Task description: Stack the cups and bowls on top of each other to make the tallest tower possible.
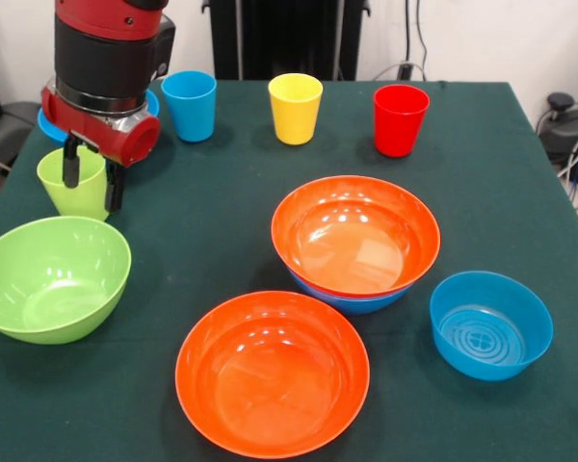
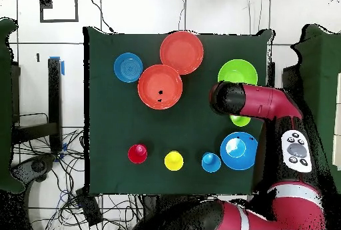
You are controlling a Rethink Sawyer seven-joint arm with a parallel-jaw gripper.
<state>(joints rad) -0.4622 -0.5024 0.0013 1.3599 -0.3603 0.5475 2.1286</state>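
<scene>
Gripper (image 1: pixel 91 175) first: it hovers just in front of the lime green cup (image 1: pixel 73 183), both fingers in the air outside it; they are open, not closed on its wall. A rim pinch would make sense for lifting a thin tapered tumbler.

Now the pieces by size. One orange bowl (image 1: pixel 273 385) lies alone at the front edge. A second orange bowl (image 1: pixel 355 236) is nested in a deep blue bowl (image 1: pixel 352 300), which looks like the tower's base. The green bowl (image 1: pixel 53 277) waits just in front of the gripper. Another blue bowl (image 2: pixel 238 151) lies behind the arm. The small blue bowl (image 1: pixel 490 324) stands apart. Blue cup (image 1: pixel 190 105), yellow cup (image 1: pixel 295 108) and red cup (image 1: pixel 400 119) line the far edge, upright and untouched.
</scene>
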